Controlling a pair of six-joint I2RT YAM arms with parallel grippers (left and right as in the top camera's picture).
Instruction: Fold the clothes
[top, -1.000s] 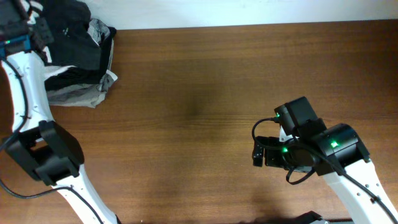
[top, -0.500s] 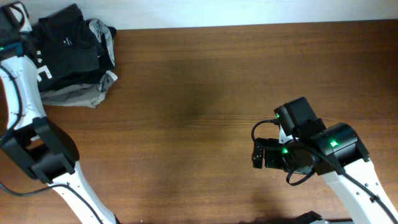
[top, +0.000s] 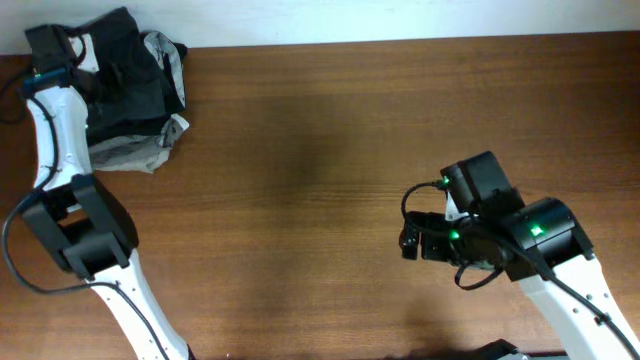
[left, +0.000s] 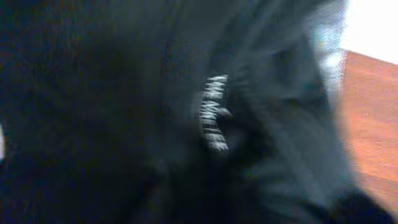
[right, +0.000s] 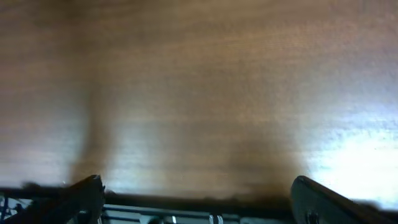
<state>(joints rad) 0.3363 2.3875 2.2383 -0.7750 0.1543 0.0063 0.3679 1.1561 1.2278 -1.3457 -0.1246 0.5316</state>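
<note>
A heap of clothes lies at the table's far left corner: a black garment (top: 135, 75) on top of a grey-white one (top: 135, 155). My left gripper (top: 68, 50) is at the heap's left side, right against the black cloth. The left wrist view is blurred and filled by the black garment with small white lettering (left: 211, 112); my fingers do not show there. My right gripper (top: 410, 243) hovers over bare wood at the right, far from the clothes. In the right wrist view its fingers (right: 199, 190) stand wide apart with nothing between them.
The brown wooden table (top: 300, 150) stretches between the two arms. Its back edge meets a white wall (top: 400, 18) just behind the heap. The left arm's base link (top: 75, 230) stands at the left edge.
The left gripper swung from the far left edge to the right, onto the heap. The black garment went from bunched up to lying flatter. The right gripper drifted slightly left.
</note>
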